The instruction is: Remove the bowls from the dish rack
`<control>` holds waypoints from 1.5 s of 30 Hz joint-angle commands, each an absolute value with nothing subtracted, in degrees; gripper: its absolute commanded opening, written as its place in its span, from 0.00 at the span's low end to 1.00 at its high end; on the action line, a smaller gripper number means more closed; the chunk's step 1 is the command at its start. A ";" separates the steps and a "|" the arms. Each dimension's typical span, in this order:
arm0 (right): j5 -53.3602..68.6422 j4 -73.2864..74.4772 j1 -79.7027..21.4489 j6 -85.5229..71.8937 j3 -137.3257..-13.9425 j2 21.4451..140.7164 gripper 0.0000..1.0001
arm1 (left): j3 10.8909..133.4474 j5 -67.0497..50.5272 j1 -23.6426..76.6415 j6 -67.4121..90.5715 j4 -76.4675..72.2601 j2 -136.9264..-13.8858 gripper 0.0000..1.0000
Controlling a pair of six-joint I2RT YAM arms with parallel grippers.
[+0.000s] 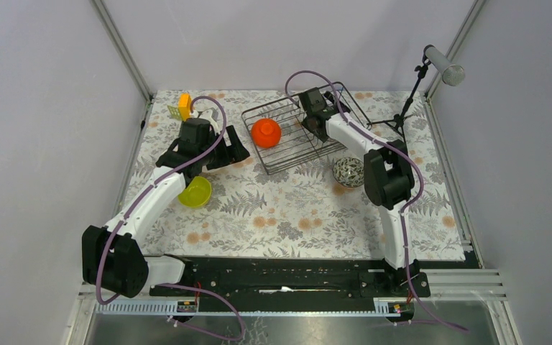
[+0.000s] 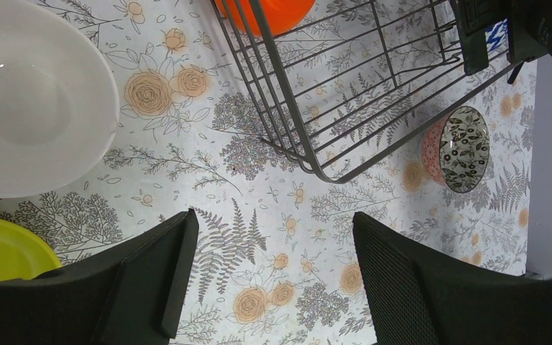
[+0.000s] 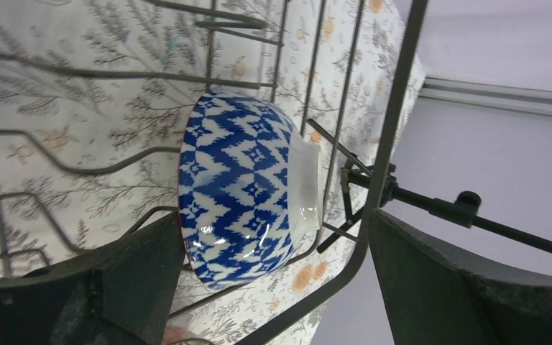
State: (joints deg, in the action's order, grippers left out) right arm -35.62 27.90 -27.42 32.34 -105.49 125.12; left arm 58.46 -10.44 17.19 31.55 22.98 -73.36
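The dish rack (image 1: 295, 147) stands at the back of the table with an orange bowl (image 1: 266, 132) upside down in it. My right gripper (image 1: 313, 115) is inside the rack. In the right wrist view it (image 3: 273, 284) is open around the lower part of a blue-and-white bowl (image 3: 241, 194) lying on its side, and the rack's rim wire (image 3: 384, 136) crosses the gap. My left gripper (image 2: 273, 280) is open and empty over the cloth, left of the rack (image 2: 316, 93). Near it are a cream bowl (image 2: 36, 100) and a yellow-green bowl (image 2: 0, 248). A patterned bowl (image 1: 348, 172) sits in front of the rack, near its right end.
A small orange-yellow block (image 1: 184, 106) stands at the back left. A microphone stand (image 1: 410, 100) rises at the back right, close to the rack's far corner. Grey walls and metal posts enclose the flowered tablecloth (image 1: 295, 215).
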 commanded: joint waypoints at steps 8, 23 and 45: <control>-49.12 18.20 -27.72 36.51 -104.55 127.35 1.00 | 58.60 -8.91 17.22 31.29 20.61 -73.33 0.84; -52.10 12.94 -27.71 38.58 -102.72 128.45 0.59 | 58.36 -8.33 17.22 31.24 19.83 -74.11 0.84; -65.95 -19.68 -28.36 56.65 -92.33 129.75 0.25 | 56.93 -8.97 17.24 32.61 16.73 -74.96 0.84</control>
State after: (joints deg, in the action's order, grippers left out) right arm -61.84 -9.54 -27.88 51.66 -93.27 129.32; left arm 57.54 -9.04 17.19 32.03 20.10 -74.87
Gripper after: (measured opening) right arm 0.287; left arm 0.839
